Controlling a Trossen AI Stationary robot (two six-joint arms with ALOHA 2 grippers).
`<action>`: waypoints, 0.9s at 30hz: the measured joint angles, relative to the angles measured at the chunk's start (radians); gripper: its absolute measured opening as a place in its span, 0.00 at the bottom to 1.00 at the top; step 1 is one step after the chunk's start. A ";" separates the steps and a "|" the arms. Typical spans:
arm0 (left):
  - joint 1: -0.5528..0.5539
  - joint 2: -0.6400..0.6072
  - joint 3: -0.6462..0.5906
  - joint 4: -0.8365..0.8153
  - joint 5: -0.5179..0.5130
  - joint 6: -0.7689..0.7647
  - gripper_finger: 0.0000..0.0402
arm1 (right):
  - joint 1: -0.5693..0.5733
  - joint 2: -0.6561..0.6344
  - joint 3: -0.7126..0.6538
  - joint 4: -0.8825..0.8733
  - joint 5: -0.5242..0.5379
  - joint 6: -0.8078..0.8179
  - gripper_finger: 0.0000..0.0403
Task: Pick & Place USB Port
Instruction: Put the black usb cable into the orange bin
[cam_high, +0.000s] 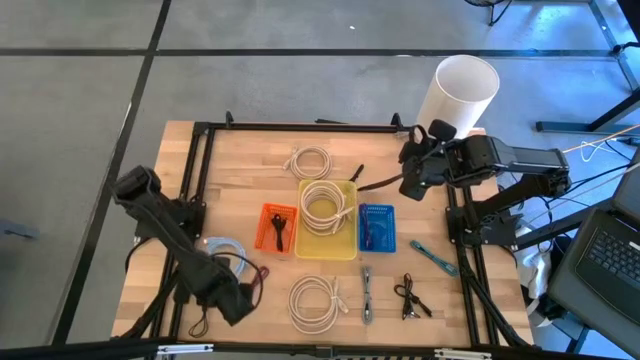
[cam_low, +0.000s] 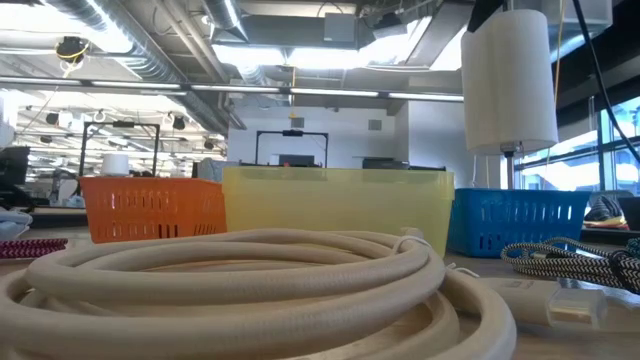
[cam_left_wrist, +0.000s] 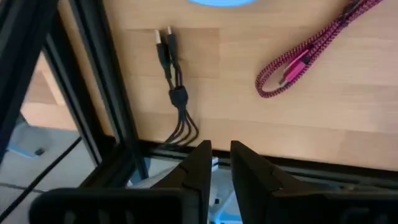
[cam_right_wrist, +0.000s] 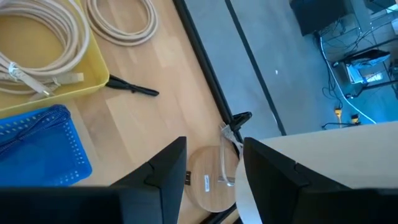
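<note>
Three small baskets stand mid-table: orange (cam_high: 275, 228), yellow (cam_high: 328, 218) with a cream cable coil in it, and blue (cam_high: 376, 228). Small cables lie near the front edge: a grey one (cam_high: 367, 292), a black one (cam_high: 410, 296) and a teal piece (cam_high: 432, 256). My left gripper (cam_left_wrist: 221, 163) is nearly shut and empty, hovering over the near-left table edge by a black multi-head cable (cam_left_wrist: 171, 81) and a pink braided cable (cam_left_wrist: 305, 59). My right gripper (cam_right_wrist: 214, 171) is open and empty, above the far-right corner next to a white lampshade (cam_high: 462, 92).
Two more cream coils lie on the wood, one at the far side (cam_high: 310, 160) and one near the front (cam_high: 318, 303). A black clip (cam_right_wrist: 132, 88) lies beside the yellow basket. The white lampshade stands on a round wooden base (cam_right_wrist: 208, 180). Black frame rails (cam_high: 195, 170) border the table.
</note>
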 joint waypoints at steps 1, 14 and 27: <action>-0.009 0.015 0.000 0.005 0.005 0.003 0.13 | 0.000 0.000 0.000 0.000 0.000 -0.010 0.40; -0.087 0.139 0.000 0.056 0.003 0.028 0.14 | 0.000 0.000 0.000 0.048 -0.003 -0.058 0.40; -0.134 0.139 -0.001 0.028 -0.163 0.182 0.31 | 0.000 0.000 0.000 0.067 0.008 -0.122 0.40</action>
